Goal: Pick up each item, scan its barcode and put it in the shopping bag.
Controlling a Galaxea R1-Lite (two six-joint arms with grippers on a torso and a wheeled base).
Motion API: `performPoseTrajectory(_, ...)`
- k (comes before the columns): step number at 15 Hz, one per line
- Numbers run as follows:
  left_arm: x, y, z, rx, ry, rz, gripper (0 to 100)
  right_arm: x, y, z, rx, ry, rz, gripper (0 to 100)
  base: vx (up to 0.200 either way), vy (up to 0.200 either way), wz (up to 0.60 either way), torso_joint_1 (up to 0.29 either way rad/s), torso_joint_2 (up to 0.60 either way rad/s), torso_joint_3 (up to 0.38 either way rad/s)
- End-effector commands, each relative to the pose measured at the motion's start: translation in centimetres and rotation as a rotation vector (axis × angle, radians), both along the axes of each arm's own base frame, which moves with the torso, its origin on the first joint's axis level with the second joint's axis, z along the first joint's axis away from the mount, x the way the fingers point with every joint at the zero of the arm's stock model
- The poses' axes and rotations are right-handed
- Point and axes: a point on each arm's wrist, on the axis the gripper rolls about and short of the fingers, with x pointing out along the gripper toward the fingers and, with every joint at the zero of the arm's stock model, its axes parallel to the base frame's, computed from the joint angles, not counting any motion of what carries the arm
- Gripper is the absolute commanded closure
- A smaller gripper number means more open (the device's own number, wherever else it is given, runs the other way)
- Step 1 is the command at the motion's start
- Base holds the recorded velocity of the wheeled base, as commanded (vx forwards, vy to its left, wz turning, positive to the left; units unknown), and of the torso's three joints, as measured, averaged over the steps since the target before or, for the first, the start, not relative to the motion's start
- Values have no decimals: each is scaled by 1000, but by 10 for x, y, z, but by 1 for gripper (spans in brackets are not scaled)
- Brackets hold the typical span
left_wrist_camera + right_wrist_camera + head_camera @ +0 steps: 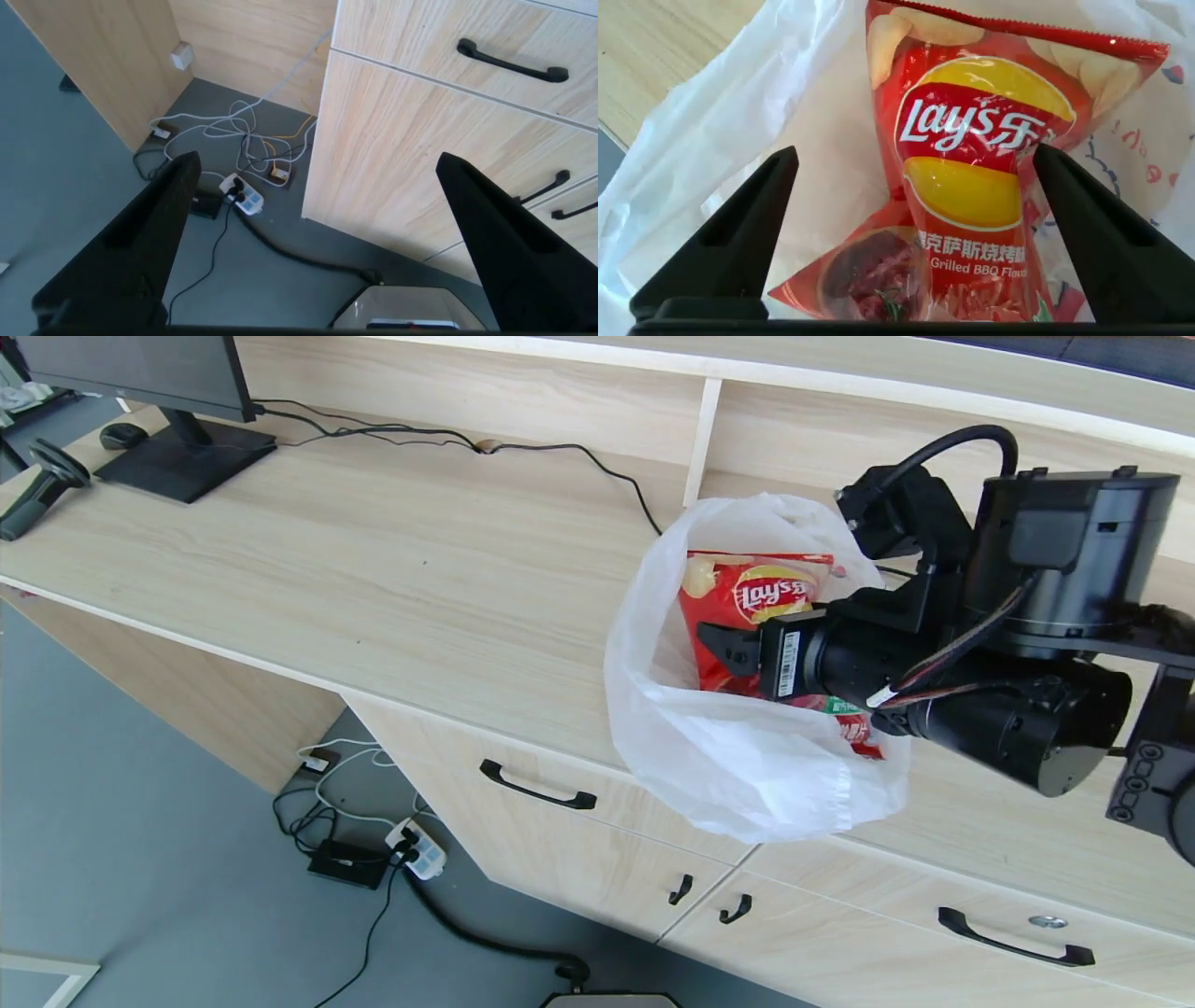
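- The right gripper (717,649) (915,159) sits in the mouth of the shopping bag (747,775) (738,121). Its fingers are spread wide and hold nothing.
- The left gripper (320,161) hangs above the floor in front of the drawers (448,103). It is also wide open and empty.
- The surface (373,579) is a pale wood counter.
- The monitor (140,373) stands at the far left corner of the surface.
- The shopping bag is thin white plastic. It rests at the near edge of the surface, toward the right end, and its lower folds sag over that edge.
- The red chip bag (738,607) (971,187) lies inside the shopping bag, face up. In the right wrist view it lies beneath the gap between the open fingers. One side edge runs close to a finger, and I cannot tell whether they touch.
- A red-and-green part of the chip bag shows in the shopping bag just beside the arm.
- A handheld scanner (37,490) lies at the left edge of the surface, well apart from the shopping bag.
- A power strip (243,196) lies on the floor among cables.
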Motion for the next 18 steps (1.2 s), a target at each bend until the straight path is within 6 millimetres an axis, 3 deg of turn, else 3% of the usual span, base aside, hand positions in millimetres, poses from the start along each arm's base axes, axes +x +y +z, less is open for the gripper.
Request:
performPoseTrajectory(1,0,0,0,0,-1,0,0,-20,-17,11,12,-36,-3,0,0,0,0,0,0,0)
performPoseTrajectory(4,0,0,0,0,-1,0,0,-57,-46,-16,-16,-33,2,0,0,0,0,0,0,0)
performPoseTrajectory(8,0,0,0,0,-1,0,0,-84,-69,-19,-8,-102,65,0,0,0,0,0,0,0)
performPoseTrajectory(11,0,0,0,0,-1,0,0,-84,-68,-18,-5,-106,88,0,0,0,0,0,0,0)
performPoseTrajectory(18,0,0,0,-1,1,0,0,-83,-68,-19,-5,-103,94,0,0,0,-600,-45,101,46)
